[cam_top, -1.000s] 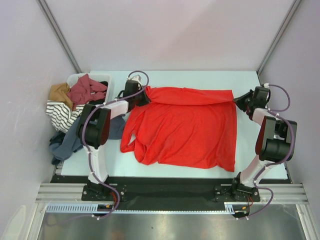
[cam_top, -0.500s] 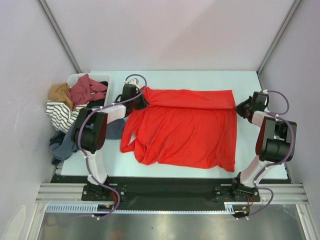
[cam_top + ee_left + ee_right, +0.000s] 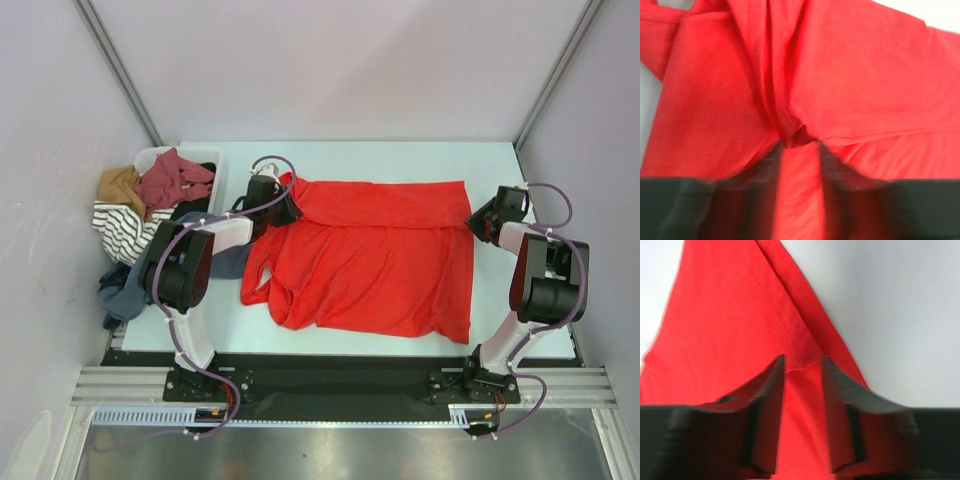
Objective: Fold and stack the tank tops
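Clearly parted a little, left tool (image 3: pixel 799 144) straddles a bunched fold of the red tank top (image 3: pixel 370 262), right tool (image 3: pixel 802 362) likewise slightly open over its corner, flat on surface (image 3: pixel 420 158)

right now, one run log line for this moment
left gripper: open, far-left corner | right gripper: open, far-right corner | red top: far edge folded over

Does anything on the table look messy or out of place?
Yes: clothes overflow the white basket at the left; a striped top and a grey garment spill beside it. The red tank top is bunched on its left side.
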Robot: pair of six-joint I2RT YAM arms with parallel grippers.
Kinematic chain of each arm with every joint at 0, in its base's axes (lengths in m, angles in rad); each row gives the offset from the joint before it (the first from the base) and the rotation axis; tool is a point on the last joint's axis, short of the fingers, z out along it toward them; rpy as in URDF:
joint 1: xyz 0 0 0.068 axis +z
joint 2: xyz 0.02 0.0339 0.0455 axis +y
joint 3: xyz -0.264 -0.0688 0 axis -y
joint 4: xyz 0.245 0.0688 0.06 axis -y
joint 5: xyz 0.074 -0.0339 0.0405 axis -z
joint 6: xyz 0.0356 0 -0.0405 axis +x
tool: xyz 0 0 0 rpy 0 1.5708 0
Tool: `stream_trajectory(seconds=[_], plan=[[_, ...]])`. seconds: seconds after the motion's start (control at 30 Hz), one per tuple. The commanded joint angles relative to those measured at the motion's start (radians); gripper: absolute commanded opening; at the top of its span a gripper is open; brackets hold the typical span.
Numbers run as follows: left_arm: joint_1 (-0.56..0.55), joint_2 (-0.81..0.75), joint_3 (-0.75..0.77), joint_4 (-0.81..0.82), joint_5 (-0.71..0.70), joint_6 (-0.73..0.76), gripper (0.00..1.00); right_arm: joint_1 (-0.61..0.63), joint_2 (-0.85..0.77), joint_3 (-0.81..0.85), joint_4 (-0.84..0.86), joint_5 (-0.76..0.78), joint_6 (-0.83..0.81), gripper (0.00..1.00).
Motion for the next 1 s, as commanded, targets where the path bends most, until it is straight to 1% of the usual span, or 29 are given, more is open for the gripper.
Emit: stream_trajectory(seconds=[0.0, 0.07, 0.1, 0.17, 0.27, 0.3, 0.33, 0.43, 0.47, 0.57, 0.6, 0.7, 0.77, 0.8, 0.97], plan=[[-0.014, -0.043, -0.015, 0.037, -0.033, -0.004, 0.46, 0.011, -0.049, 0.014, -0.015, 0.054, -0.031, 0.43], [-0.014, -0.062, -0.023, 0.035, -0.049, -0.004, 0.56, 0.014, -0.057, 0.032, -0.018, 0.082, -0.046, 0.47], [-0.014, -0.071, -0.023, 0.032, -0.056, 0.0, 0.63, 0.015, -0.058, 0.043, -0.024, 0.083, -0.051, 0.5], [-0.012, -0.092, -0.006, 0.008, -0.068, 0.016, 0.68, 0.018, -0.046, 0.095, -0.039, 0.096, -0.071, 0.53], [-0.014, -0.109, 0.05, -0.061, -0.1, 0.037, 0.7, 0.029, 0.0, 0.17, -0.094, 0.106, -0.106, 0.55], [-0.011, -0.109, 0.069, -0.081, -0.102, 0.045, 0.71, 0.032, 0.012, 0.228, -0.126, 0.113, -0.114, 0.57], [-0.008, -0.108, 0.107, -0.122, -0.137, 0.054, 0.72, 0.035, 0.028, 0.255, -0.14, 0.125, -0.123, 0.58], [0.014, -0.086, 0.188, -0.192, -0.14, 0.06, 0.75, 0.049, 0.095, 0.354, -0.183, 0.134, -0.154, 0.64], [0.032, -0.077, 0.207, -0.227, -0.14, 0.059, 0.75, 0.055, 0.112, 0.385, -0.208, 0.139, -0.162, 0.67], [0.067, -0.051, 0.253, -0.262, -0.135, 0.057, 0.77, 0.063, 0.189, 0.483, -0.255, 0.14, -0.186, 0.71], [0.074, -0.037, 0.264, -0.27, -0.135, 0.057, 0.78, 0.066, 0.228, 0.505, -0.269, 0.13, -0.192, 0.72], [0.097, -0.011, 0.305, -0.298, -0.142, 0.057, 0.82, 0.076, 0.281, 0.583, -0.307, 0.137, -0.203, 0.74], [0.106, 0.018, 0.337, -0.316, -0.145, 0.06, 0.89, 0.089, 0.333, 0.633, -0.333, 0.148, -0.215, 0.76], [0.107, 0.026, 0.348, -0.322, -0.148, 0.063, 0.96, 0.092, 0.347, 0.649, -0.344, 0.157, -0.22, 0.75], [0.118, 0.116, 0.443, -0.376, -0.152, 0.077, 0.96, 0.095, 0.476, 0.753, -0.409, 0.16, -0.234, 0.75]])
